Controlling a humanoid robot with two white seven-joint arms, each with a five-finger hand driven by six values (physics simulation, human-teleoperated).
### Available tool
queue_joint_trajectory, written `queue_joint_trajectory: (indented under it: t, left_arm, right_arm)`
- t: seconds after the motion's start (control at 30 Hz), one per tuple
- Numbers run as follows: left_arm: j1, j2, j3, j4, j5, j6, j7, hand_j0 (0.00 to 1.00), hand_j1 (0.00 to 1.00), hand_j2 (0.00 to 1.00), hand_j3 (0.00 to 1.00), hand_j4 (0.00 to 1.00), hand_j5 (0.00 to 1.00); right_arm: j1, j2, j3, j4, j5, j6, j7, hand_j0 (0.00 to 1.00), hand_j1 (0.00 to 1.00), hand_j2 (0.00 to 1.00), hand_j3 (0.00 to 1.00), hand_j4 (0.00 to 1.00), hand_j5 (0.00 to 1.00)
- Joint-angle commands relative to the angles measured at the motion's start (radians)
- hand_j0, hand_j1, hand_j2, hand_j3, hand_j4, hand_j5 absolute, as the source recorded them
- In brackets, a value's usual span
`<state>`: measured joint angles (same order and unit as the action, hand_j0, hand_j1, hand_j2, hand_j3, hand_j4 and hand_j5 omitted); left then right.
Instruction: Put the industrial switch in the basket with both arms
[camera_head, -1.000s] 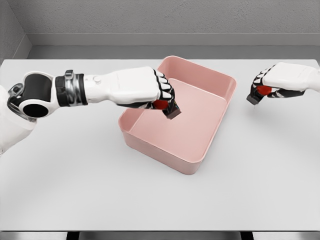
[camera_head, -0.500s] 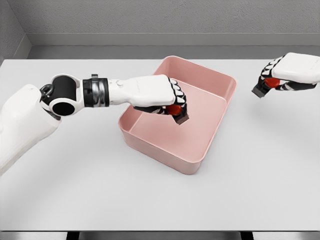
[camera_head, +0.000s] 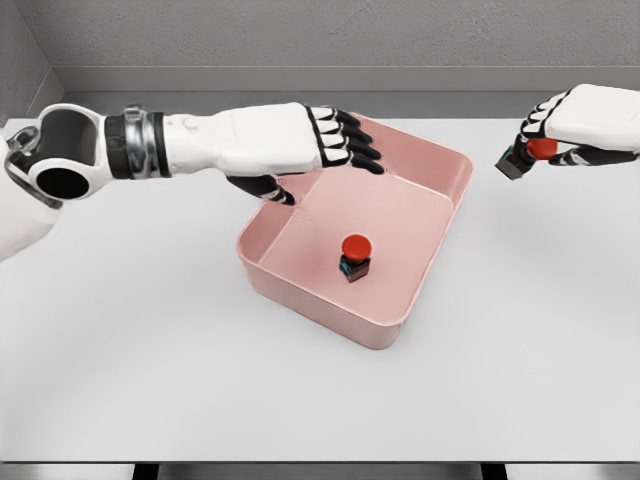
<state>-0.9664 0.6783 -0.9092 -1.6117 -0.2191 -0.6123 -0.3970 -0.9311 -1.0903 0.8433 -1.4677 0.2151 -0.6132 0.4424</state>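
A pink basket (camera_head: 440, 210) sits at the middle of the white table. One industrial switch (camera_head: 354, 256), a dark box with a red button, stands upright on the basket floor near its front wall. My left hand (camera_head: 335, 148) hovers above the basket's back left part, fingers spread and holding nothing. At the far right, above the table and to the right of the basket, my right hand (camera_head: 545, 140) is shut on a second industrial switch (camera_head: 527, 156), whose red button and dark body show between the fingers.
The white table (camera_head: 150, 340) stretches around the basket. A grey wall (camera_head: 300, 40) runs behind the table's back edge.
My left hand has let go of its switch, which now stands in the basket, and has risen and drawn back left with fingers spread. The right hand has shifted slightly with its switch.
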Motion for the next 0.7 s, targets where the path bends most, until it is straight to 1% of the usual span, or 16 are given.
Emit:
queue_joint_trajectory:
  t: [0.0, 0.03, 0.07, 0.1, 0.13, 0.17, 0.2, 0.3, 0.33, 0.47, 0.53, 0.67]
  left_arm:
    - [0.0, 0.165, -0.079, -0.089, 0.141, 0.001, 0.012, 1.0, 1.0, 1.0, 1.0, 1.0, 1.0]
    - [0.0, 0.22, -0.096, -0.106, 0.158, 0.001, 0.023, 1.0, 1.0, 1.0, 1.0, 1.0, 1.0]
    - [0.0, 0.244, -0.111, -0.108, 0.167, 0.001, 0.032, 1.0, 1.0, 1.0, 1.0, 1.0, 1.0]
    - [0.003, 0.262, -0.151, -0.108, 0.169, 0.001, 0.072, 1.0, 1.0, 1.0, 1.0, 1.0, 1.0]
    - [0.008, 0.316, -0.151, -0.112, 0.167, 0.001, 0.109, 1.0, 1.0, 1.0, 1.0, 1.0, 1.0]
    - [0.014, 0.343, -0.143, -0.112, 0.167, 0.001, 0.13, 1.0, 1.0, 1.0, 1.0, 1.0, 1.0]
    - [0.014, 0.357, -0.135, -0.112, 0.167, 0.001, 0.13, 1.0, 1.0, 1.0, 1.0, 1.0, 1.0]
    - [0.015, 0.374, -0.135, -0.111, 0.173, 0.001, 0.132, 1.0, 1.0, 1.0, 1.0, 1.0, 1.0]
    - [0.015, 0.374, -0.137, -0.111, 0.178, 0.001, 0.132, 1.0, 1.0, 1.0, 1.0, 1.0, 1.0]
    - [0.015, 0.371, -0.143, -0.108, 0.179, 0.001, 0.132, 1.0, 1.0, 1.0, 1.0, 1.0, 1.0]
    - [0.015, 0.371, -0.148, -0.103, 0.179, 0.001, 0.132, 1.0, 1.0, 1.0, 1.0, 1.0, 1.0]
    - [0.015, 0.368, -0.149, -0.105, 0.179, 0.001, 0.132, 1.0, 1.0, 1.0, 1.0, 1.0, 1.0]
  right_arm:
    - [0.002, 0.006, -0.001, -0.008, -0.011, 0.002, -0.001, 0.51, 0.51, 0.51, 0.51, 0.51, 0.51]
    - [0.0, 0.009, -0.001, -0.011, -0.01, 0.002, -0.001, 0.51, 0.51, 0.51, 0.51, 0.51, 0.51]
    - [0.0, 0.009, -0.001, -0.011, -0.011, 0.002, -0.001, 0.51, 0.51, 0.51, 0.51, 0.51, 0.51]
    - [0.0, 0.018, 0.0, -0.016, -0.011, 0.002, -0.001, 0.51, 0.51, 0.51, 0.51, 0.51, 0.51]
    - [-0.005, 0.024, 0.0, -0.025, -0.011, 0.002, -0.001, 0.51, 0.51, 0.51, 0.51, 0.51, 0.51]
    - [-0.005, 0.035, 0.002, -0.029, -0.01, 0.002, -0.001, 0.51, 0.51, 0.51, 0.51, 0.51, 0.51]
    - [-0.005, 0.039, 0.003, -0.029, -0.01, 0.002, -0.001, 0.51, 0.51, 0.51, 0.51, 0.51, 0.51]
    - [-0.005, 0.053, 0.005, -0.033, -0.01, 0.002, -0.001, 0.51, 0.51, 0.51, 0.51, 0.51, 0.51]
    - [-0.006, 0.056, 0.005, -0.048, -0.011, 0.002, 0.001, 0.5, 0.5, 0.5, 0.5, 0.5, 0.5]
    - [-0.006, 0.069, 0.007, -0.059, -0.011, 0.002, 0.001, 0.49, 0.49, 0.49, 0.49, 0.49, 0.49]
    - [-0.009, 0.081, 0.007, -0.075, -0.011, 0.002, 0.001, 0.49, 0.49, 0.49, 0.49, 0.49, 0.49]
    - [-0.014, 0.098, 0.011, -0.08, -0.011, 0.002, 0.001, 0.49, 0.49, 0.49, 0.49, 0.49, 0.49]
